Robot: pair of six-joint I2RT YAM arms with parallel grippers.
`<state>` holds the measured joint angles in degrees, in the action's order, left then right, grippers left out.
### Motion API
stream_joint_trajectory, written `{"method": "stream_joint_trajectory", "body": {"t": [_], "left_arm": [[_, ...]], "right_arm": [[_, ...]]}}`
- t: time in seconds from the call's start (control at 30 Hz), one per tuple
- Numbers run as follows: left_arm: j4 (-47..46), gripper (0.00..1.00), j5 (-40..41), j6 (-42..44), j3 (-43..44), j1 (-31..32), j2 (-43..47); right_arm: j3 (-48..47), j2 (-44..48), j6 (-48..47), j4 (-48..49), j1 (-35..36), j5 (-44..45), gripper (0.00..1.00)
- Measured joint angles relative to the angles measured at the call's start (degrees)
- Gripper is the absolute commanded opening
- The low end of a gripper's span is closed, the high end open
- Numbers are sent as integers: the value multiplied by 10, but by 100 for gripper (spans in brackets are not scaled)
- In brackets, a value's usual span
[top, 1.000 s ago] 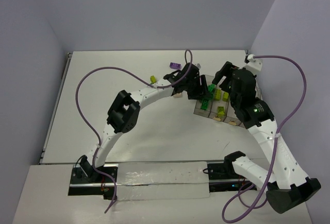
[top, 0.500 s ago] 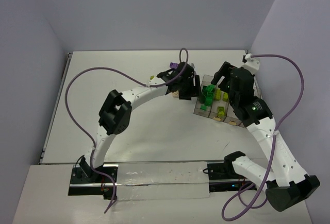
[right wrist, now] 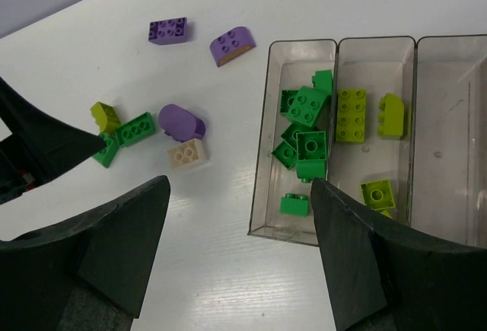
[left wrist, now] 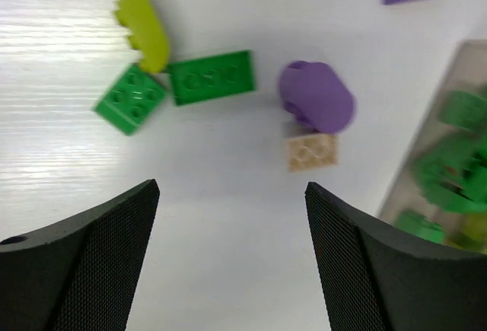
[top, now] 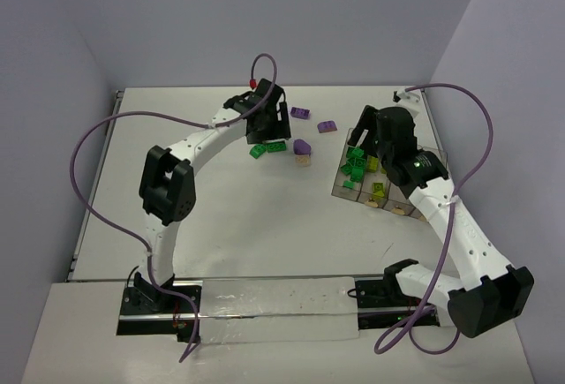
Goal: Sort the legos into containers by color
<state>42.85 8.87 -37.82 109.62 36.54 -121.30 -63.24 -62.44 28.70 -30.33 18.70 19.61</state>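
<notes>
We are hovering the left pincer (left wrist: 230, 194) above the loose legos lying off the green end of the bins (right wrist: 259, 156), its jaws spread wide and holding nothing. The right pincer (right wrist: 240, 194) is hanging over the bins themselves, gaping just as wide and likewise carrying nothing. Dark greens are filling the end compartment nearest the loose pieces, limes are sitting in the next one, and the one after that is showing bare.

Farthest from the bins, three pieces are crowding together: a long green (left wrist: 211, 77), a square green (left wrist: 129, 101) and a lime (left wrist: 143, 30), the lime touching the square one. Nearer the bins a purple dome (left wrist: 316, 97) is resting against a tan brick (left wrist: 310, 151). Two flat purples (right wrist: 168, 30) are lying off the same end of the bins, apart from both groups.

We are judging the long green to be the best next pick, since its long sides are lying open. We are aiming to turn the wrist so the fingers are coming down on those long sides, clear of the square green at its end. Descending straight and closing only once the tips are nearing the worktop (left wrist: 228, 148) should spare the lime a nudge. Then we are planning to lift it well over the bin wall and release it in the green compartment, with the right pincer drawn aside first
</notes>
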Motion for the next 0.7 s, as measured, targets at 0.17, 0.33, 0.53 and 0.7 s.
{"method": "stream_joint_trajectory", "body": {"t": [0.17, 0.33, 0.53, 0.7], "left_arm": [[-2, 87, 34, 80, -35, -8, -4], [-11, 84, 32, 148, -42, -11, -33], [-36, 77, 33, 191, -63, -15, -54], [-59, 77, 49, 210, -70, -22, -66]], "right_arm": [[0, 1, 0, 0, 0, -8, 82], [0, 1, 0, 0, 0, -14, 82], [5, 3, 0, 0, 0, -14, 82], [9, 4, 0, -2, 0, -14, 82]]}}
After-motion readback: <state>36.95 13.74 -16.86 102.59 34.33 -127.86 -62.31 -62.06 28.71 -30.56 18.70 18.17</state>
